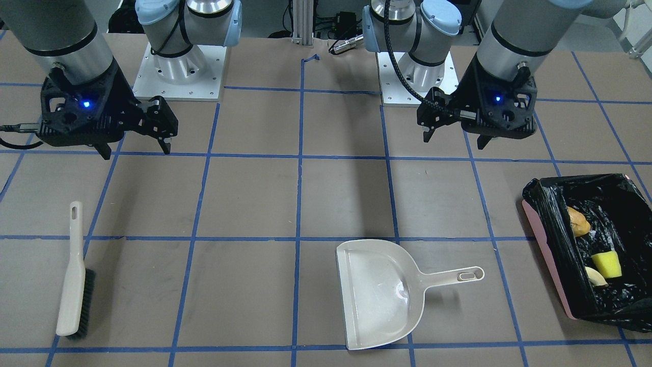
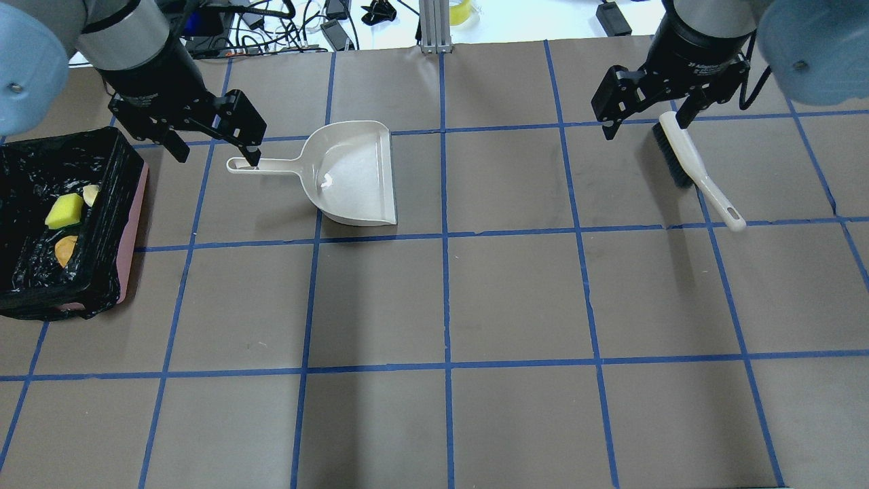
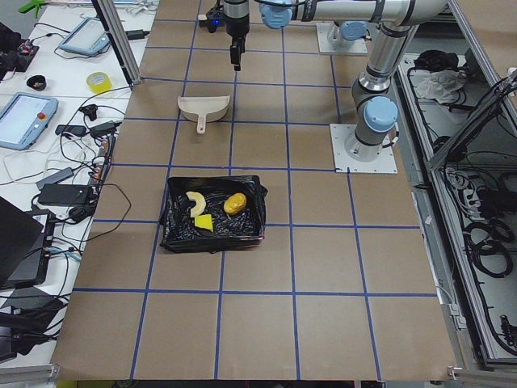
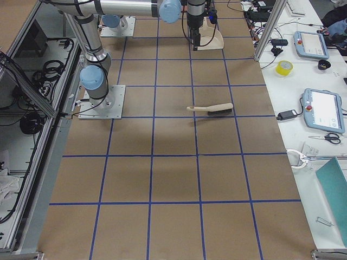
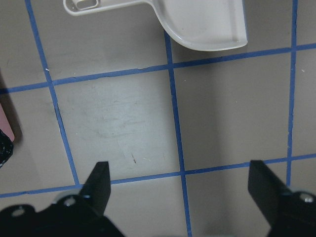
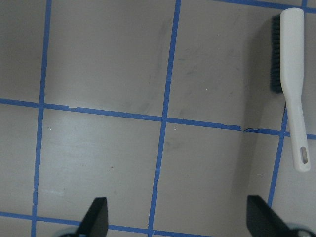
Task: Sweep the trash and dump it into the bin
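Observation:
The bin [image 1: 547, 260], pink and lined with a black bag, stands at my left end of the table [image 2: 132, 217]. Inside lie the three pieces of trash: the orange-yellow lump [image 1: 578, 221], the yellow wedge [image 1: 606, 264] and the pale rind slice [image 1: 595, 277]. My left gripper [image 2: 218, 157] hangs open and empty above the table, on my side of the beige dustpan [image 2: 353, 173]. My right gripper [image 2: 645, 125] hangs open and empty beside the beige brush [image 2: 692, 166]. The dustpan is empty and lies flat.
Blue tape lines grid the brown table. The two arm base plates [image 1: 178, 76] sit at the robot's edge. Cables and small devices [image 2: 326, 27] lie beyond the far edge. The dustpan [image 5: 207, 22] and brush [image 6: 291, 84] show in the wrist views.

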`<state>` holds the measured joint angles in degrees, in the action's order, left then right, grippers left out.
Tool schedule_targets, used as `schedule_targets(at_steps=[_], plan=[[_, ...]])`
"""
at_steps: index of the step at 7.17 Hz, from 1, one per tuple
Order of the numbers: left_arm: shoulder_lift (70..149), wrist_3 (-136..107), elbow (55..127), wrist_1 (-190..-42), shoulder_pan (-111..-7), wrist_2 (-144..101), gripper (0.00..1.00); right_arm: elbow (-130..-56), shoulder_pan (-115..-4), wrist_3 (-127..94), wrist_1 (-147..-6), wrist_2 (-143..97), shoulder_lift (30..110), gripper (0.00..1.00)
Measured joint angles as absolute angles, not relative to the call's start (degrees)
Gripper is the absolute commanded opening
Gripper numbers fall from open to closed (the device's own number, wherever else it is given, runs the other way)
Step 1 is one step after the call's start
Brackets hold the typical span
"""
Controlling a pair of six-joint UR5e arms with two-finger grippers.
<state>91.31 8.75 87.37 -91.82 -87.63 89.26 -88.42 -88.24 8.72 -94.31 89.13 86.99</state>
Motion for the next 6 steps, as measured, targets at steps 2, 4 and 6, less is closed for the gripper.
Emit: schedule_targets(at_steps=[2, 4, 6], plan=[[90.10, 8.16, 87.47, -92.16, -87.63, 89.30, 1.00, -88.42, -88.24, 8.81, -94.31, 89.08, 86.87, 1.00], [90.14, 8.24, 87.58, -92.16, -87.62, 89.44, 1.00, -88.42, -88.24, 8.87, -94.31, 89.59, 86.94, 1.00], [90.28, 8.21, 87.95, -92.11, -87.55, 89.53, 1.00, -88.42, -88.24, 8.80, -94.31, 89.72, 87.09, 1.00]])
